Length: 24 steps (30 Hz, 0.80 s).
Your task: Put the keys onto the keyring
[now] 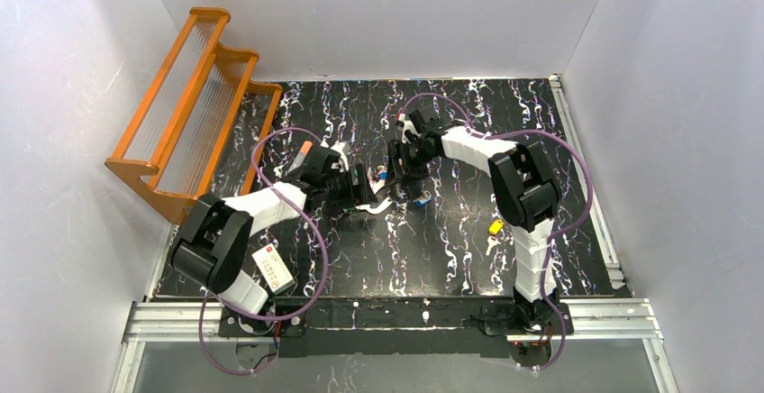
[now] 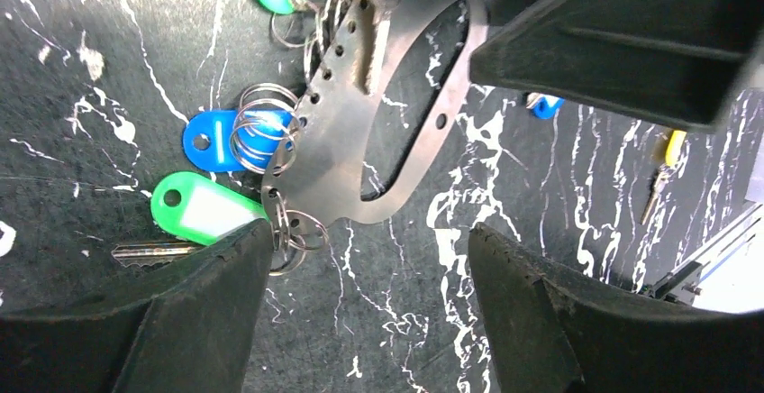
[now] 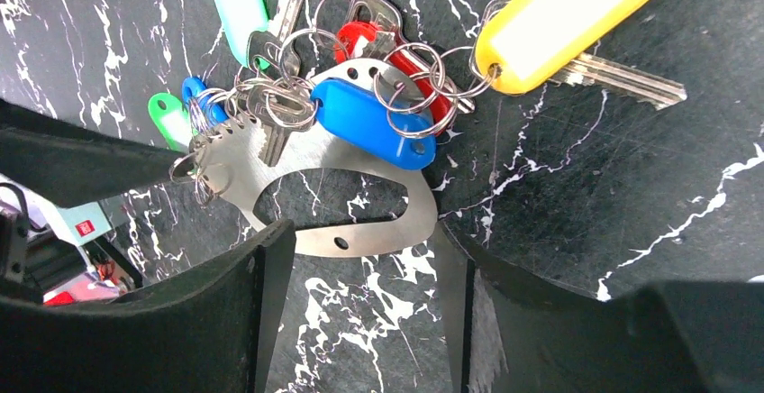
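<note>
The keyring (image 2: 335,154) is a flat pale metal loop lying on the black marbled table, also showing as keyring (image 3: 356,235) and keyring (image 1: 379,205). Several keys hang from its holes by small rings: green tag (image 2: 200,205), blue tag (image 2: 209,137), yellow tag (image 3: 568,14), blue tag (image 3: 369,123), red tag (image 3: 374,40). A loose yellow key (image 1: 495,227) lies apart at the right. My left gripper (image 2: 369,235) is open, the loop's rounded end just ahead of its fingertips. My right gripper (image 3: 365,249) is open, its tips straddling the loop's near band.
An orange slatted rack (image 1: 194,105) leans at the back left. A white card (image 1: 273,269) lies by the left arm's base. An orange-tipped white tube (image 1: 304,150) sits behind the left wrist. White walls enclose the table on three sides.
</note>
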### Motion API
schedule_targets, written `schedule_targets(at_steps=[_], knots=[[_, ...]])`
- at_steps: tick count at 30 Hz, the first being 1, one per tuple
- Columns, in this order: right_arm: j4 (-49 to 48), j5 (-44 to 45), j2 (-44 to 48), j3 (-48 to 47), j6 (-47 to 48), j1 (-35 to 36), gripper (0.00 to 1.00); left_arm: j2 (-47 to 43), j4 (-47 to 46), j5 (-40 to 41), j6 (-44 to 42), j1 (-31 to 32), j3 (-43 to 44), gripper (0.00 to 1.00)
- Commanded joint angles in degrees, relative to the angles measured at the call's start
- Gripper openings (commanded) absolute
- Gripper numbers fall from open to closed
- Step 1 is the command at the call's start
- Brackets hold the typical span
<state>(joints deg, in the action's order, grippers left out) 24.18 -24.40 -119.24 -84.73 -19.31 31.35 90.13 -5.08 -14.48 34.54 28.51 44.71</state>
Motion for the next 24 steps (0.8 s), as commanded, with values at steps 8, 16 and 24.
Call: schedule_targets(at_steps=[8,16,24], knots=[[3.2,3.7,3.5,-2.6,2.3,0.5,0.7,-6.2,6.8,4.7,-1.9,-2.9,2.8,0.79],[0.7,-0.4,4.2,-3.4,1.0,2.7,0.67,-8.3,-0.1,-0.9,3.9,-8.6,-1.8,0.79],[-0.4,-2.7,2.4,-6.6,-1.1,5.8,0.61,-9.8,-6.5,-5.9,8.9,-13.5,-7.7,0.79]])
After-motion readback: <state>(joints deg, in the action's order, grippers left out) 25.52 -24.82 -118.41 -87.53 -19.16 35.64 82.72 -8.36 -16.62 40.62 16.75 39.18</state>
